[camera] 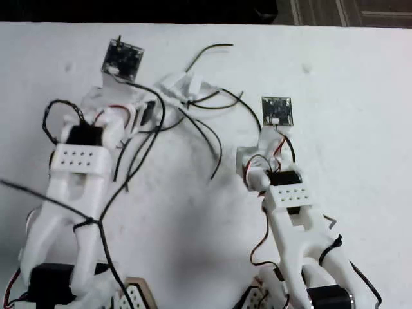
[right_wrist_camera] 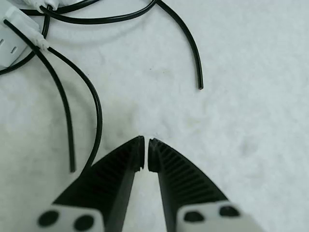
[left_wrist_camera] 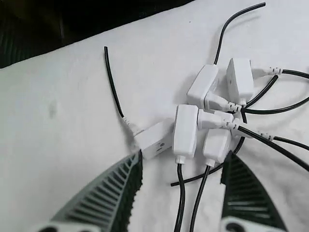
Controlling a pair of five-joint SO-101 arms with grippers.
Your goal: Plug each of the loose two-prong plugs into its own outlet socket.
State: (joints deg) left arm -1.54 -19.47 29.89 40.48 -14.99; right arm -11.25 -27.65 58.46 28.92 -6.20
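Note:
Several white plug and socket blocks with black cords lie in a tight cluster on the white table. My left gripper is open, its two dark fingers straddling the near side of the cluster without holding anything. In the high view the same cluster sits at the back centre, just past the left arm. My right gripper is shut on nothing over bare table, apart from the cluster; one white block shows at that view's edge. The right arm stands to the right of the cords.
Loose black cords trail from the cluster toward the table's middle, and cut cord ends lie near the right gripper. The table's dark far edge runs behind the cluster. Bare white surface lies to the right.

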